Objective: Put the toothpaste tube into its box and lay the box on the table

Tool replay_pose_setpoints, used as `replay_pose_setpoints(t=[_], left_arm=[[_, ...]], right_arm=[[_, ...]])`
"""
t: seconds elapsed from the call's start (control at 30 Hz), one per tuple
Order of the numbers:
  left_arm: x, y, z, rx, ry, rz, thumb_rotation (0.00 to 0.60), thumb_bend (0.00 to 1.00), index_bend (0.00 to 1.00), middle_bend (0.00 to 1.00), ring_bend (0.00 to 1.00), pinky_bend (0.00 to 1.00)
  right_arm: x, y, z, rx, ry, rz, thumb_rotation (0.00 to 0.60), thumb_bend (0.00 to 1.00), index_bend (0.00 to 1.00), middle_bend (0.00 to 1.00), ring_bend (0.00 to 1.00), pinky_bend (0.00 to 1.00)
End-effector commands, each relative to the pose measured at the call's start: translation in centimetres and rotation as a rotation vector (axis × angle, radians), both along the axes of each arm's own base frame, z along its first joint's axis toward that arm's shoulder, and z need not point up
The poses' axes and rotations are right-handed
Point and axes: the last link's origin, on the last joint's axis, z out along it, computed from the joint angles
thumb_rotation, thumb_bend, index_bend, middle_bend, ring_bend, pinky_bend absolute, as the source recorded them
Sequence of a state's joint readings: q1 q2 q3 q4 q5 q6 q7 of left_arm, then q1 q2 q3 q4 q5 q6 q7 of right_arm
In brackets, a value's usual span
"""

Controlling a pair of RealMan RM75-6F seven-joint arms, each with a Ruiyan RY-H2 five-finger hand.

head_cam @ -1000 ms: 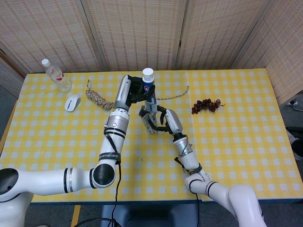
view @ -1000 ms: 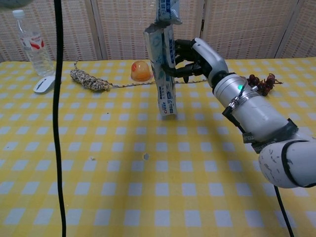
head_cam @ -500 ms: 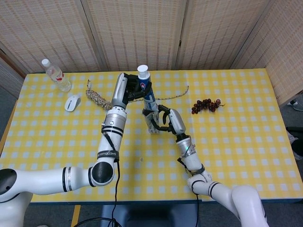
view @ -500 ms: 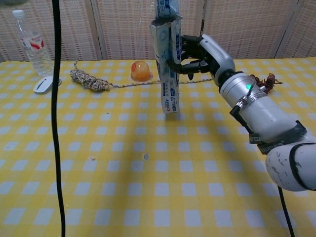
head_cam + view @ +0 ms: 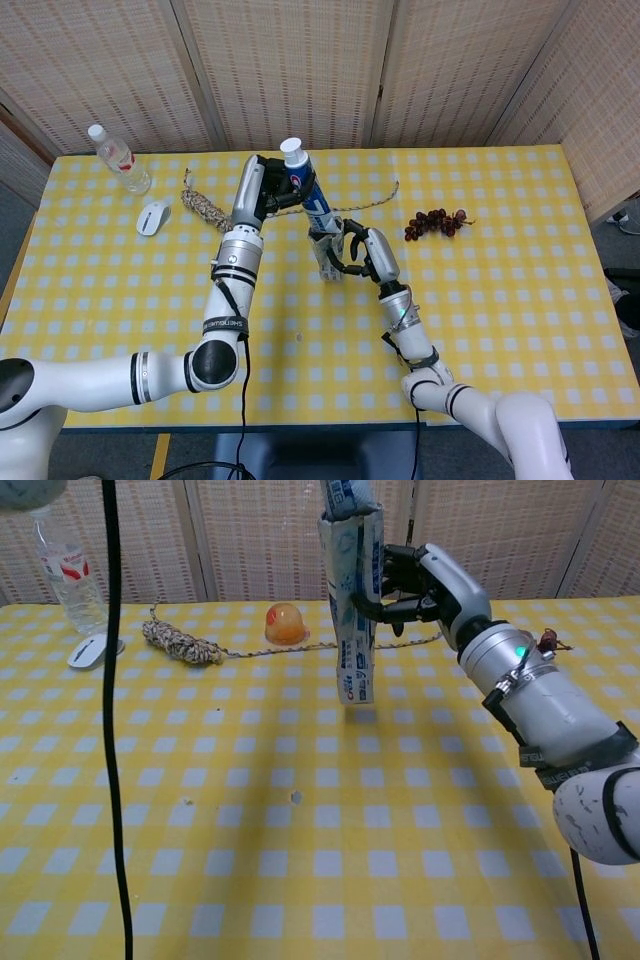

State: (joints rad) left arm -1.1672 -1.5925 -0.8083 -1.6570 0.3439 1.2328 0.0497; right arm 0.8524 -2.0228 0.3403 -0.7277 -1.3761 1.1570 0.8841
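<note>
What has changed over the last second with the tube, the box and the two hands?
The right hand has carried the upright box rightward in the chest view. The left hand has tilted the toothpaste tube, its cap swinging left in the head view. Both grips held; the tube's lower end stays at the box mouth. Bottle, mouse and rope unmoved.
</note>
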Motion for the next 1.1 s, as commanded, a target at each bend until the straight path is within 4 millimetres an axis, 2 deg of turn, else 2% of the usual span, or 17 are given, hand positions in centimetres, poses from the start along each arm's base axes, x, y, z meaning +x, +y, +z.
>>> replay_pose_setpoints(t=[0.03, 0.4, 1.1], left_arm=[[-0.1, 0.0, -0.1, 0.006, 0.012, -0.007, 0.600, 0.84, 0.93, 1.00, 1.00, 1.00], [-0.3, -0.3, -0.4, 0.080, 0.066, -0.048, 0.600, 0.84, 0.93, 1.00, 1.00, 1.00], [-1.0, -1.0, -1.9, 0.097, 0.123, -0.091, 0.600, 0.84, 0.93, 1.00, 1.00, 1.00]], right_arm=[[0.0, 0.0, 0.0, 0.002, -0.002, -0.001, 0.600, 0.41, 0.63, 0.56, 0.67, 0.71], [-0.2, 0.0, 0.0, 0.012, -0.013, -0.008, 0.600, 0.41, 0.63, 0.56, 0.67, 0.71], [0.3, 0.0, 0.1, 0.022, -0.047, -0.006, 0.600, 0.41, 0.63, 0.56, 0.67, 0.71]])
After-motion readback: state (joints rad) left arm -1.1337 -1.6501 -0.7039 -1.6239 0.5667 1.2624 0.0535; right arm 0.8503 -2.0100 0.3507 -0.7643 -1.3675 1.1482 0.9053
